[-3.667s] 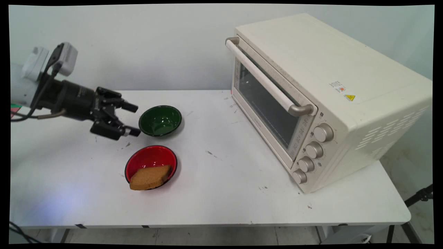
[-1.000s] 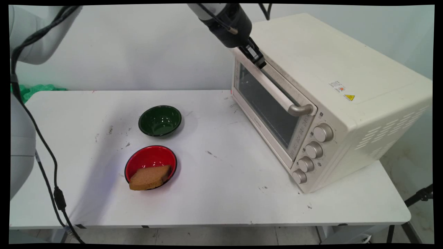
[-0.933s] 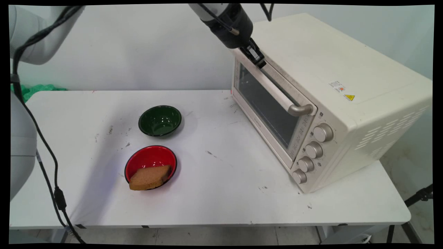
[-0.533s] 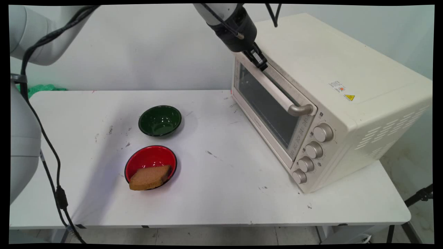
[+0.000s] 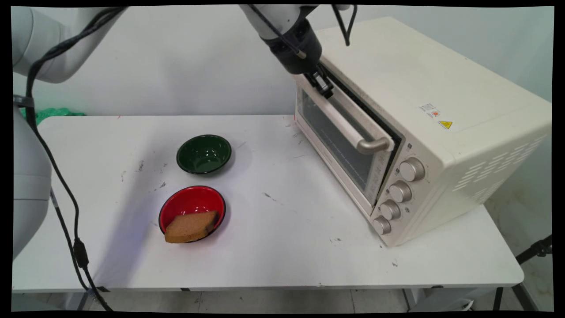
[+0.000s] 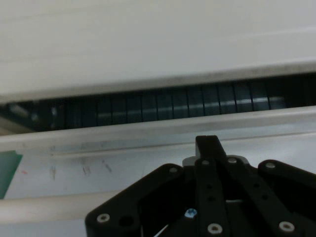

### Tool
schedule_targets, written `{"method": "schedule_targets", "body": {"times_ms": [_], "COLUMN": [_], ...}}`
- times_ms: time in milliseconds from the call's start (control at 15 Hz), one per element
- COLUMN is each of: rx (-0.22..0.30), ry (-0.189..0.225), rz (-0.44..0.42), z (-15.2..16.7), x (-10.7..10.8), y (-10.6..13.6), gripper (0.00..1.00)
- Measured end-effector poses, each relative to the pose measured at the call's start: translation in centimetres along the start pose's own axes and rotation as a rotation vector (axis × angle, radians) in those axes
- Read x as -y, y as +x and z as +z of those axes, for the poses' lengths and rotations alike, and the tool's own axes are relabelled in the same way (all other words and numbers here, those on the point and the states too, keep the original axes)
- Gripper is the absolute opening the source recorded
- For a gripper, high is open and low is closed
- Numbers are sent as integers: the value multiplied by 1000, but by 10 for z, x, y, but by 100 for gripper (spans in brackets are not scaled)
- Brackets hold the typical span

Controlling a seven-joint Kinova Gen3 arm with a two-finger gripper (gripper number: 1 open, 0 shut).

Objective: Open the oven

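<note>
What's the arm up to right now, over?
Pincer shut, hooked at the far end of the oven's handle. Oven door cracked open at the top, dark gap showing. Bread in red bowl, green bowl well aside.

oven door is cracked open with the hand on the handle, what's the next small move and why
Probably keep pulling the handle outward and down along the door's arc. The oven door is only slightly ajar: a dark gap shows along its top edge, and the hand view shows the same slit. The hand, fingers closed together, sits at the handle's far end, so a slow pull should widen the gap without slipping off.
</note>
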Motion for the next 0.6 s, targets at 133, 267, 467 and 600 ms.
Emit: {"method": "schedule_targets", "body": {"times_ms": [133, 267, 467, 600], "rx": [15, 25, 35, 38], "ry": [-5, -11, -21, -29], "rz": [4, 12, 35, 52], "z": [-4, -8, -13, -16], "x": [-3, -6, -9, -11], "y": [-8, -17, -34, -47], "gripper": [0, 0, 0, 0]}}
